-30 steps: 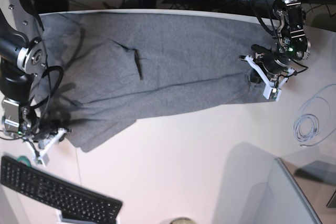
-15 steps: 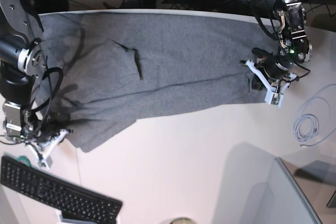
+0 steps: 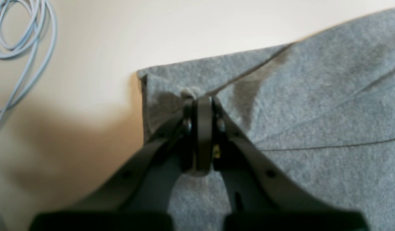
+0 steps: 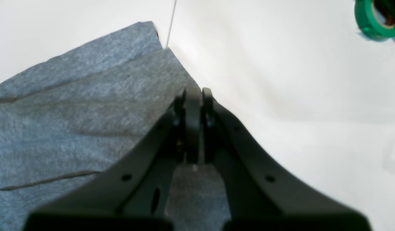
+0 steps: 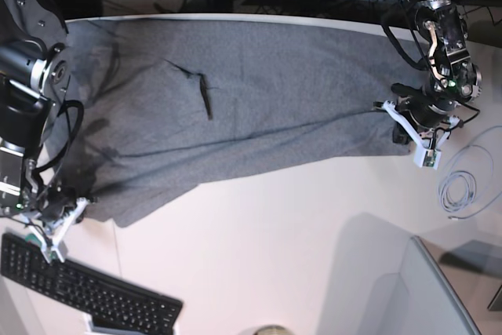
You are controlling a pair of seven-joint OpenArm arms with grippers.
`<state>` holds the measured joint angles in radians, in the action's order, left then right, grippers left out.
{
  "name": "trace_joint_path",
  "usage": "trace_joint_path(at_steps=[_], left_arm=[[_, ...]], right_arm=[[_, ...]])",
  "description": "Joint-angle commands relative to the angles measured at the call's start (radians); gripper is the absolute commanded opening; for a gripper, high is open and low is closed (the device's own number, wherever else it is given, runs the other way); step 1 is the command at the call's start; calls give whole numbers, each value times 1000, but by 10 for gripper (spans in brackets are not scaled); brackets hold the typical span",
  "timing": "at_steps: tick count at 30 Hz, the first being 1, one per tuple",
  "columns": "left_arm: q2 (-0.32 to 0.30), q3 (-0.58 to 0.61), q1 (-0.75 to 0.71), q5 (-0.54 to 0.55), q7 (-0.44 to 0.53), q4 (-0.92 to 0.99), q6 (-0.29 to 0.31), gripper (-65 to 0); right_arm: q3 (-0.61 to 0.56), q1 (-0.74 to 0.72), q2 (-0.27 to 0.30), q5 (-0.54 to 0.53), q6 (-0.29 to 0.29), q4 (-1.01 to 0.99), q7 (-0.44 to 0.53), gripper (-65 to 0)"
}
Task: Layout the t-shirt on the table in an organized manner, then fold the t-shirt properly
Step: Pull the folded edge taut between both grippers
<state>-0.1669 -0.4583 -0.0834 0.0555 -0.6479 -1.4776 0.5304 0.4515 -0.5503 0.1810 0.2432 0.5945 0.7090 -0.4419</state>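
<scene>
Lying stretched, heather-grey knit t-shirt wrinkles across smooth white table

No readable text

You see no legible lettering, label or number on the t-shirt or the keyboard.

- Heather-grey t-shirt: stretched wide across the far part of the table, creased, its near edge sagging unevenly, opposite corners pinched.
- White table: smooth, broad, bare in front.
</scene>
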Motion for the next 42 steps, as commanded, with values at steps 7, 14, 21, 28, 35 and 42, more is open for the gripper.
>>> trace_joint_path(at_steps=[7, 14, 21, 28, 35, 42], left_arm=[[-10, -10, 12, 10, 17, -25, -2, -650], [-10, -10, 12, 10, 17, -76, -3, -650], [-10, -10, 12, 10, 17, -77, -3, -650], [-10, -10, 3, 11, 17, -79, -2, -650], [-10, -12, 9, 11, 17, -80, -2, -650], [-4, -12, 4, 70, 17, -80, 0, -650]], right_arm=[[-1, -34, -5, -8, 61, 65, 15, -642], [-3, -6, -8, -6, 69, 149, -36, -642], [-4, 51, -5, -6, 69, 156, -38, -642], [0, 117, -5, -5, 69, 199, -73, -642], [-4, 186, -7, -6, 101, 386, -170, -642], [-3, 270, -8, -6, 104, 512, -268, -642]])
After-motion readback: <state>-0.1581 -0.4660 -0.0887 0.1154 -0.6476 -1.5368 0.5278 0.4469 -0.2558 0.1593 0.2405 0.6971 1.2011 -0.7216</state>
